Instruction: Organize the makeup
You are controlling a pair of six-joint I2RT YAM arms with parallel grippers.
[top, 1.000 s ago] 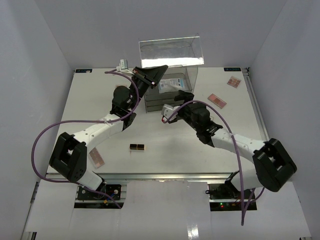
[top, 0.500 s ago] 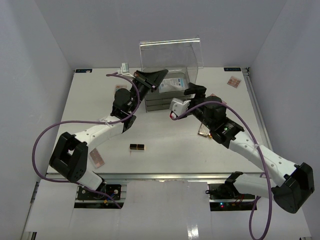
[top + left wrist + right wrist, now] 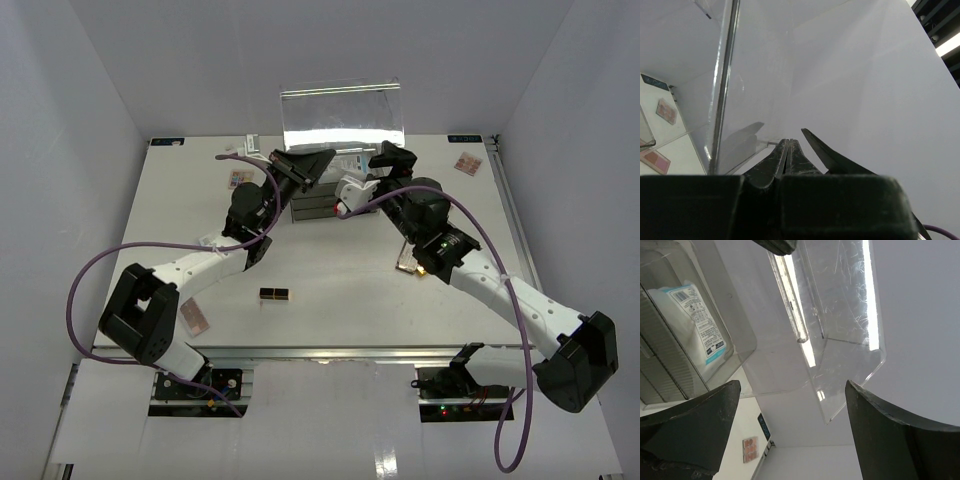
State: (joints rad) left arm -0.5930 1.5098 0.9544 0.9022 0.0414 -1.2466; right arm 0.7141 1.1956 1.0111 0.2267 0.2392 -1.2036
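Note:
The clear acrylic box (image 3: 312, 206) stands at the back centre with its lid (image 3: 340, 112) raised nearly upright. My left gripper (image 3: 310, 163) is at the lid's lower edge. In the left wrist view (image 3: 796, 137) the fingers are together at the thin clear sheet, so it is closed. My right gripper (image 3: 385, 158) is open and empty at the box's right side, wide apart in its wrist view (image 3: 790, 390). The pale-blue sachet (image 3: 695, 325) lies in the box's top compartment. The black-and-gold lipstick (image 3: 275, 294) lies on the table in front.
A pink palette (image 3: 193, 315) lies front left by the left arm's base. A multicolour palette (image 3: 238, 178) lies left of the box. Another palette (image 3: 467, 163) is back right. A small gold item (image 3: 405, 262) lies under my right arm. The enclosure walls stand close behind the box.
The right arm has risen, bringing its gripper higher at the box's right side. The lid has tipped more upright. The left gripper has dropped slightly.

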